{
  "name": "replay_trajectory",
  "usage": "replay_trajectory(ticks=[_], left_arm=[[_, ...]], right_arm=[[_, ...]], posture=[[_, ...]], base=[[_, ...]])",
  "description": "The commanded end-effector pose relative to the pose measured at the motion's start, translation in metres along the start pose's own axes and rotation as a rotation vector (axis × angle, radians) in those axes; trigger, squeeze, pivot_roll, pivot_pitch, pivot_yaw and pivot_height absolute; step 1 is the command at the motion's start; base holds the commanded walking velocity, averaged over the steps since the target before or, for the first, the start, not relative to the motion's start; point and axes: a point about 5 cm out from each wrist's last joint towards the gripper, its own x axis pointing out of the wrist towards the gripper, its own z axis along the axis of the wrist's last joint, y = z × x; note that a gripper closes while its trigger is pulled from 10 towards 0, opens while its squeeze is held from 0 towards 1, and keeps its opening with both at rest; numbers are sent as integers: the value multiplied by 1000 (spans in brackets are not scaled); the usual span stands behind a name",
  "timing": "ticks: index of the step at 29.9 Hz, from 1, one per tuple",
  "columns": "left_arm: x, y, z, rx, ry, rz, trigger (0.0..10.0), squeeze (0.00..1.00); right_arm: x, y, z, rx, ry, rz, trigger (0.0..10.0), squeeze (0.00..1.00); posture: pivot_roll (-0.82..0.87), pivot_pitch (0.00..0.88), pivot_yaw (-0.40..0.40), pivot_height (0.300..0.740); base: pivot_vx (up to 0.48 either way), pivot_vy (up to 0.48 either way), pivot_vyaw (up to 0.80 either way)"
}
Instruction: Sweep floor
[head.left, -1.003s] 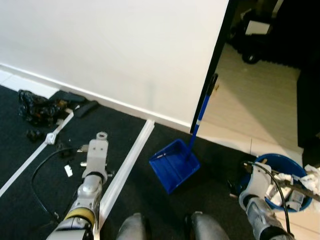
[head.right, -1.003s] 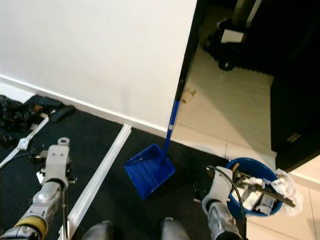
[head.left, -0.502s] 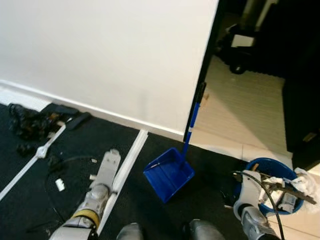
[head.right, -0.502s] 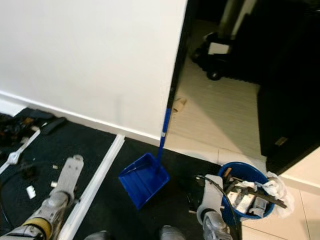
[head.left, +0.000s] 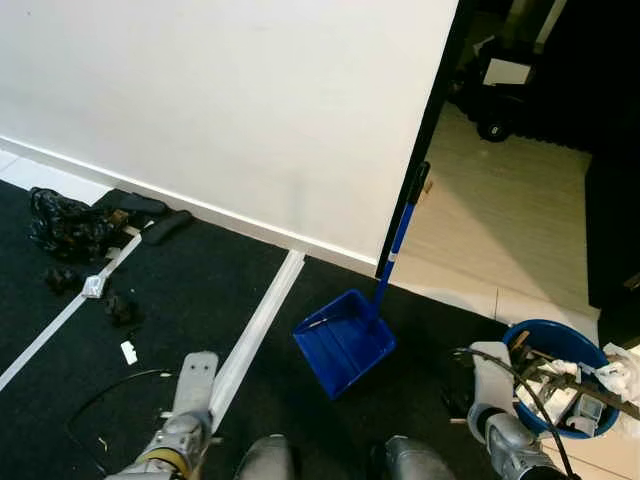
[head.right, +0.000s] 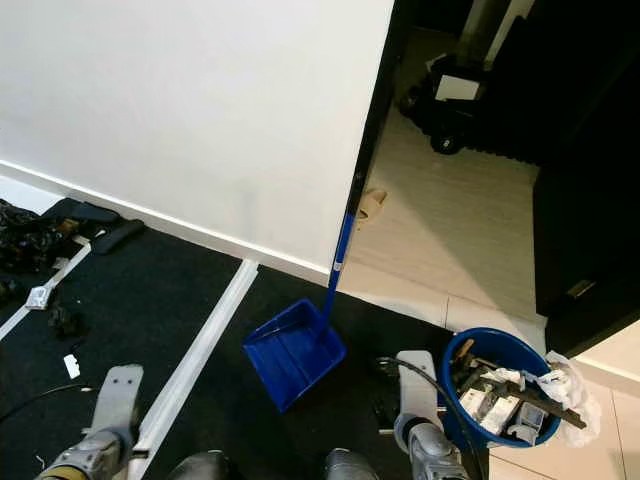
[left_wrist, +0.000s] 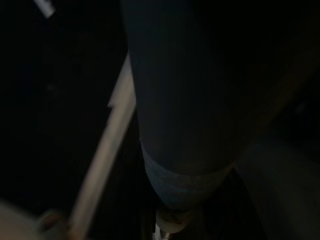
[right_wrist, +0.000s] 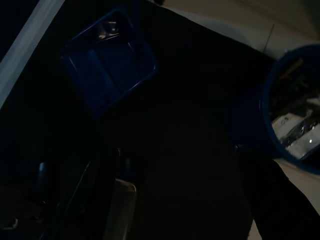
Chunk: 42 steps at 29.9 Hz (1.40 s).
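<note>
We note a black floor mat (head.left: 210, 290) bearing a blue dustpan (head.left: 343, 340) at centre, a white strip (head.left: 258, 325) left of it, and dark debris (head.left: 70, 225) far left. A blue bucket (head.left: 545, 345) stands right, at the mat's edge beside pale tiles (head.left: 500, 230).

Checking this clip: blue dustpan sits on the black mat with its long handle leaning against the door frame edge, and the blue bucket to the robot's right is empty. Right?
Not quite. The blue bucket is not empty: the right eye view shows it full of crumpled paper and other rubbish. The rest holds: the blue dustpan sits on the black mat, its handle leaning up against the door frame edge.
</note>
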Motion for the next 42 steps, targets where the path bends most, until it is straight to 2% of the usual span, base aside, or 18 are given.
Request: replay_trajectory(ticks=[1,3,8,11,15,26,30,37,42], left_arm=[[-1,3,-14,-17,52,23,10000,0],[-1,2,-17,-41,54,18,10000,0],[-1,2,-16,-31,47,35,10000,0],[-1,2,-17,18,44,57,10000,0],[-2,6,-23,40,40,71,10000,0],[-4,14,-28,72,25,96,10000,0],[-4,15,-28,72,26,98,10000,0],[-3,12,-23,95,9,89,10000,0],[-3,13,-22,113,10,91,10000,0]], right_arm=[[0,3,0,-57,3,26,10000,0],[1,9,1,-83,3,52,10000,0],[1,12,-1,-79,19,48,10000,0],[0,11,-7,-90,52,31,10000,0],[-2,9,-14,-77,90,9,10000,0],[-10,-6,-35,29,203,-100,10000,0],[-11,-7,-38,47,221,-109,10000,0],[-12,-3,-42,164,247,-84,10000,0],[-11,-2,-42,170,250,-82,10000,0]], posture=[[94,0,-66,740],[94,0,-66,740],[95,0,-63,740],[93,0,-63,740],[90,0,-64,740],[86,0,-69,740],[84,0,-68,740],[78,0,-63,740],[73,0,-59,740]], base=[[0,0,0],[0,0,0],[0,0,0],[0,0,0],[0,0,0],[0,0,0],[0,0,0],[0,0,0],[0,0,0]])
